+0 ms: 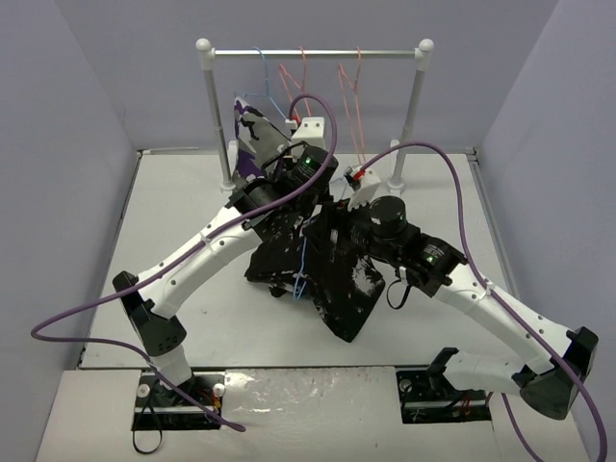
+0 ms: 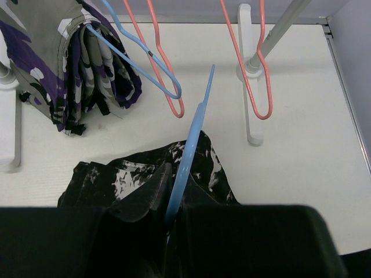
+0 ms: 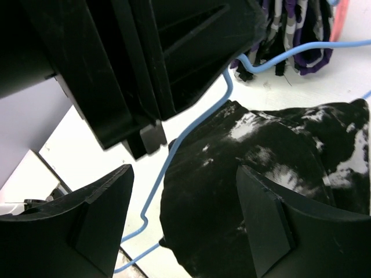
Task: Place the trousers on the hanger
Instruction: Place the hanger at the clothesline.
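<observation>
My left gripper [image 2: 175, 186] is shut on the thin light-blue hanger [image 2: 191, 139], whose wire runs up between its jaws. The black, white-splotched trousers [image 1: 346, 298] hang bunched over that hanger [image 1: 302, 265] and trail down to the table. In the top view the left gripper [image 1: 306, 207] sits above the bundle. My right gripper [image 3: 185, 214] is open, its fingers [image 3: 101, 211] standing either side of the trousers [image 3: 243, 191] without closing on them. It comes in from the right [image 1: 335, 231]. The hanger's wire [image 3: 191, 124] curves past its left finger.
A clothes rail [image 1: 318, 53] on two white posts stands at the back. On it hang pink-red hangers [image 1: 351, 91] and another light-blue hanger [image 2: 139, 52] carrying a purple, white and black garment [image 2: 64, 69]. One rack post [image 2: 249, 75] rises just right of the hangers.
</observation>
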Robot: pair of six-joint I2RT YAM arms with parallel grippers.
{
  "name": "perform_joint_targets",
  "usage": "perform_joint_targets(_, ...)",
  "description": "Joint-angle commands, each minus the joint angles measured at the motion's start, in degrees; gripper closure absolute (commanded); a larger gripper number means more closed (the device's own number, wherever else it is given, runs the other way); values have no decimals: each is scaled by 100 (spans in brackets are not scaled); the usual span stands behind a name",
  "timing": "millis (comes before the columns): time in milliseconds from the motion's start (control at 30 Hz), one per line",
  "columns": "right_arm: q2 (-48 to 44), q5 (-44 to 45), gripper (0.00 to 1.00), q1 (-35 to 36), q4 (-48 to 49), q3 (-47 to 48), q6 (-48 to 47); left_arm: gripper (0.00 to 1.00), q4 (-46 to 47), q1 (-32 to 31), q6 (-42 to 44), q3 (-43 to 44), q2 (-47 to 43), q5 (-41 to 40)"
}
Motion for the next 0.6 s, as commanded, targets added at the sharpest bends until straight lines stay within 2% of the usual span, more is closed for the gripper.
perform_joint_targets(0, 210, -6, 33, 102, 789, 103, -111, 100, 857, 44, 229, 95, -592, -77)
perform_joint_targets(167, 247, 9, 34, 141, 726, 183, -106, 100, 724, 44, 678, 162, -763, -122)
perform_joint_targets(333, -306, 175, 32, 134, 129, 229, -27, 100, 147, 44, 1210, 392, -1185, -327)
perform_joint_targets(567, -1189, 548, 29, 128, -763, 614, 33, 100, -527, 44, 1675, 443, -2035, -178)
